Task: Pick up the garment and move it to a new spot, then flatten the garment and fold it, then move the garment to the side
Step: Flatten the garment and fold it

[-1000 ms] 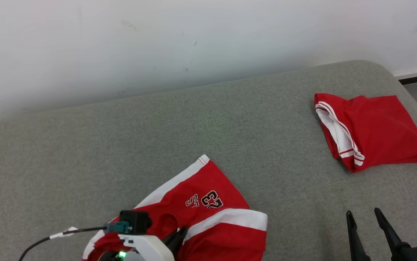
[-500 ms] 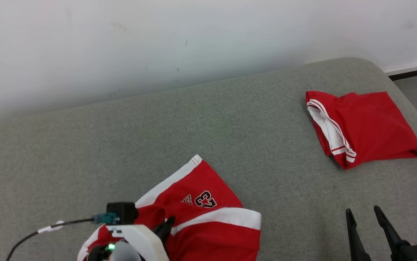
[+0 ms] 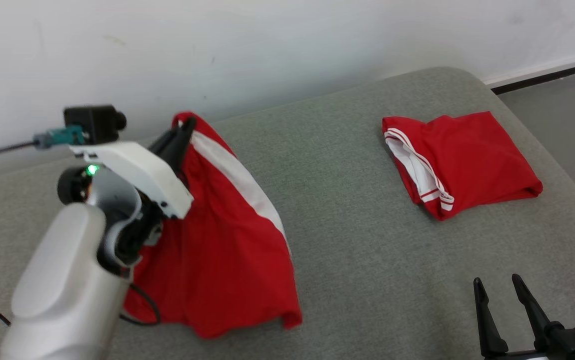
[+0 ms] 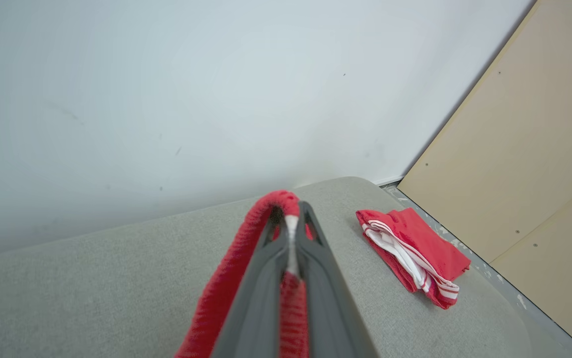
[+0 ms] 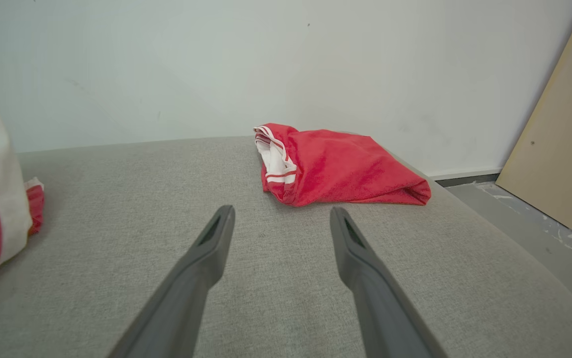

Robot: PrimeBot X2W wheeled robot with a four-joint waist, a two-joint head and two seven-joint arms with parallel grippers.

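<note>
Drooping soft garment [image 3: 217, 240] in left pincer [image 3: 186, 122]

Two red-and-white garments are counted, one hanging garment [image 3: 217, 240] and one folded garment [image 3: 472, 155], alongside two dark-fingered tools, one left tool [image 3: 183, 125] and one right tool [image 3: 496, 280], one grey bench [image 3: 347, 225] beneath them and one white wall [image 3: 267, 45] behind.

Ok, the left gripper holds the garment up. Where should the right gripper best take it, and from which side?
Probably the white-striped edge, low on the garment. The garment hangs from the left gripper with that edge turned to the robot's right. So the open right gripper can come from the right, over the bare grey surface.
</note>
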